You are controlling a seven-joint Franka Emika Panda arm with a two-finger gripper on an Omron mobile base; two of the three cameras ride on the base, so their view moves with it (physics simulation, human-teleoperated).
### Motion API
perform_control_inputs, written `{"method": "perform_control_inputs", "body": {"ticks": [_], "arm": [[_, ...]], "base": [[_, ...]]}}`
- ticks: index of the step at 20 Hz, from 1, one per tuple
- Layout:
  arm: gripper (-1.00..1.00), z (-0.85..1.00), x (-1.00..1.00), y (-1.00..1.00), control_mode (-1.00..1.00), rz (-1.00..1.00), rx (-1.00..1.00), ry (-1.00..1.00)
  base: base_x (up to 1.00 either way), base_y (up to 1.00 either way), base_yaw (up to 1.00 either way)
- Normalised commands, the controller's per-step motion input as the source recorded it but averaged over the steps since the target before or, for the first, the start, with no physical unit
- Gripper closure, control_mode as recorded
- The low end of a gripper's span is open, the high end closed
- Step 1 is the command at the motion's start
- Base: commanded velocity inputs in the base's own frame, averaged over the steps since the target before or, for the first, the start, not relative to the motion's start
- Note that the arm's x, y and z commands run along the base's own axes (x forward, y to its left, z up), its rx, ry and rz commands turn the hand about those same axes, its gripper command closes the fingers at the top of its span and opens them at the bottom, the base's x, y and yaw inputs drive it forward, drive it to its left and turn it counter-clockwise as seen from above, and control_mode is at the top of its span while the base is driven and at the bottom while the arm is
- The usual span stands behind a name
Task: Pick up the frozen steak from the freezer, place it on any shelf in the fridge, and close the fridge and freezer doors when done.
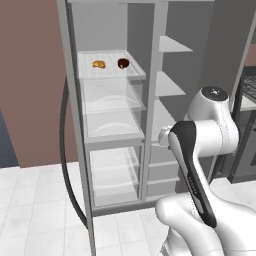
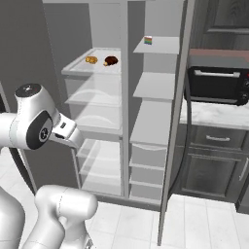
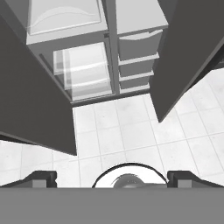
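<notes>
Steak (image 1: 123,63) sits on the fridge shelf (image 1: 135,74) beside an orange lump (image 1: 99,64). Hand (image 3: 112,178) spread apart, empty. Doors stand open; best push each flat, near its edge.

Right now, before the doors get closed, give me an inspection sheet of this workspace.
Surface: ribbed fridge shelf carrying two items; white tiled floor.
Job's things: frozen steak lies on that shelf; fridge door and freezer door both stand open.
Clutter: golden-orange lump beside the steak, not touching it; small colourful box on the top freezer shelf.
Grippers: gripper open, empty, facing the floor below the drawers.
Cables: nothing seen.
Surroundings: toaster oven on the counter beyond the freezer door.
</notes>
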Motion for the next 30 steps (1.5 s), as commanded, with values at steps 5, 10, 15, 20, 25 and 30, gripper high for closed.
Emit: {"method": "perform_control_inputs", "body": {"ticks": [5, 10, 15, 20, 25, 30], "arm": [[-1.00, 0.00, -0.36, 0.11, -1.00, 0.04, 0.00, -0.04], [-1.00, 0.13, -0.90, 0.67, -1.00, 0.06, -0.06, -0.31], [-1.00, 0.15, -0.64, 0.99, -1.00, 0.00, -0.10, -0.33], [-1.00, 0.03, -0.32, 1.00, -1.00, -0.05, -0.09, -0.32], [-1.00, -0.01, 0.00, 1.00, -1.00, -0.10, -0.06, -0.27], [-1.00, -0.07, 0.55, 1.00, -1.00, -0.14, -0.04, -0.22]], "base": [[0.00, 0.00, 0.00], [0.00, 0.00, 0.00], [0.00, 0.00, 0.00], [0.00, 0.00, 0.00], [0.00, 0.00, 0.00], [0.00, 0.00, 0.00]]}}
